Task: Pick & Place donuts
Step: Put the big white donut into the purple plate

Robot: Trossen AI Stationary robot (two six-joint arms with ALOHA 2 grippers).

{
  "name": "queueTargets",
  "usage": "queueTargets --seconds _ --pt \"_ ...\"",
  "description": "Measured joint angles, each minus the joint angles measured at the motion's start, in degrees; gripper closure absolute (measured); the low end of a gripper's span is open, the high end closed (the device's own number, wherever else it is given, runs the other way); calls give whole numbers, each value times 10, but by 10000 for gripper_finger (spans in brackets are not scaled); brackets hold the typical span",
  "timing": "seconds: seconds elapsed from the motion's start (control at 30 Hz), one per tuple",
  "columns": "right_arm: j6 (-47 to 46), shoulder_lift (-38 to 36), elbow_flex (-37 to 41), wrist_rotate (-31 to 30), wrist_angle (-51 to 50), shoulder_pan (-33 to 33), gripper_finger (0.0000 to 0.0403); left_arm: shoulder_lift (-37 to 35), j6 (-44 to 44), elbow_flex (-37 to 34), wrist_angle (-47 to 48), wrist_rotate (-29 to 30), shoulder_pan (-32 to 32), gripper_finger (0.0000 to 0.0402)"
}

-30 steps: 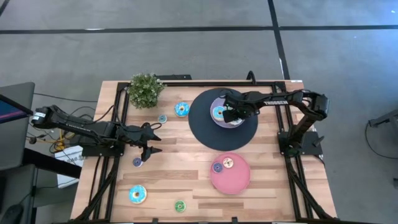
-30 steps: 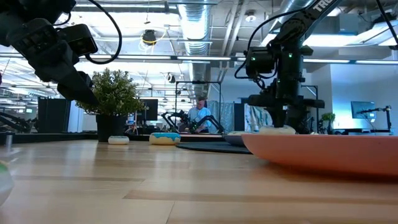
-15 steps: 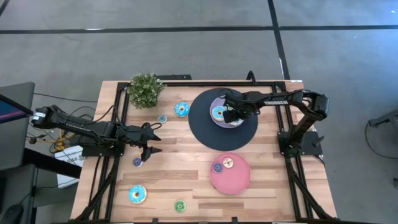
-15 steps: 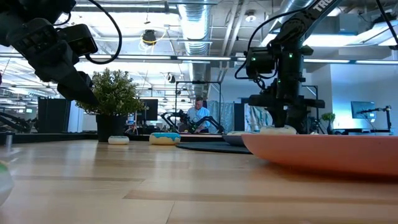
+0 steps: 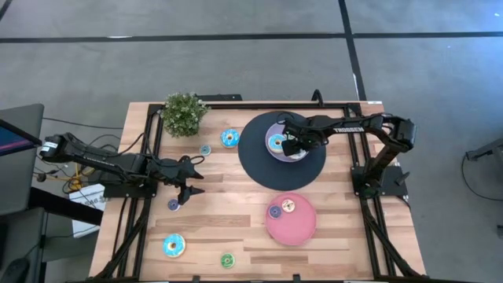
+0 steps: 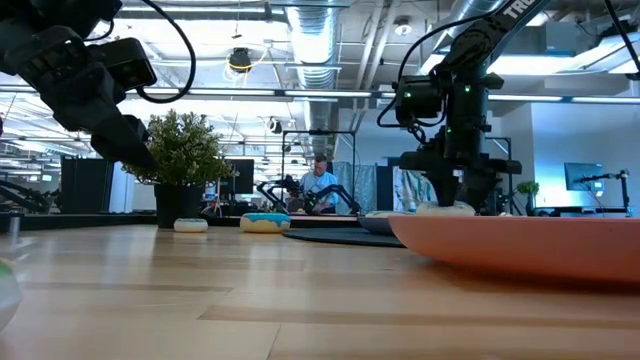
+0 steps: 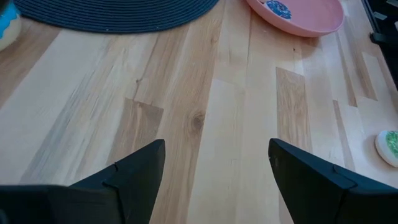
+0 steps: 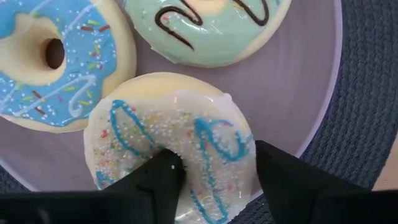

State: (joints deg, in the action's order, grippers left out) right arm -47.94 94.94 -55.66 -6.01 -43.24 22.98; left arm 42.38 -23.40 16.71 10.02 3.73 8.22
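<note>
My right gripper [image 5: 291, 145] [image 8: 217, 165] is down over the lavender plate [image 5: 299, 155] on the black disc [image 5: 255, 161], opening on a white-iced donut with blue squiggles [image 8: 205, 130]. A blue-iced donut [image 8: 56, 56] [image 5: 276, 143] and a mint-iced donut [image 8: 211, 31] lie on the same plate. Two small donuts [image 5: 275, 211] [image 5: 288, 206] lie on the pink plate [image 5: 299, 228]. Loose on the table are donuts [image 5: 229, 138] [image 5: 205, 149] [image 5: 174, 204] [image 5: 174, 245] [image 5: 227, 260]. My left gripper [image 5: 195, 176] [image 7: 217, 158] hangs open above bare wood at the left. My right gripper comes at the white-iced donut from above, pointing down. One finger [image 8: 163, 177] stands where the ring's hole is and the other [image 8: 289, 180] outside its rim, with the ring's wall [image 8: 217, 137] between them. The donut lies flat on the lavender plate [image 8: 298, 93].
A potted plant [image 5: 184, 113] stands at the far left corner. Black frame rails [image 5: 153, 157] [image 5: 361, 157] run along both sides of the table. Bare wood lies between the left gripper and the pink plate. A person sits far behind the table [image 6: 322, 185].
</note>
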Motion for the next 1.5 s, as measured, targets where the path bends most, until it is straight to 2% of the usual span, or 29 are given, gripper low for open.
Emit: queueTargets --seconds 0.27,0.5,0.77,0.9,1.17,1.27,1.33,1.43,1.5 --pt "1 -5 -10 1 -23 0 163 0 0 0 0 0 0 123" --pt "24 -6 -77 -15 -80 0 164 0 0 0 0 0 0 123" --pt "11 1 -79 -40 -136 0 170 0 0 0 0 0 0 123" --pt "0 0 -74 -77 -129 -1 170 0 0 0 0 0 0 123" --pt "38 0 -68 -37 -87 -5 171 0 -2 0 0 -4 0 123" --pt "14 0 -68 -60 -102 -5 171 0 -2 0 0 -4 0 123" --pt "40 0 -64 -47 -87 -8 171 0 -2 0 0 -5 0 123" --pt "19 0 -51 -58 -85 -15 171 0 -2 0 0 -5 0 123" --pt "48 1 -45 -49 -73 -17 171 0 -2 0 0 -5 0 123"
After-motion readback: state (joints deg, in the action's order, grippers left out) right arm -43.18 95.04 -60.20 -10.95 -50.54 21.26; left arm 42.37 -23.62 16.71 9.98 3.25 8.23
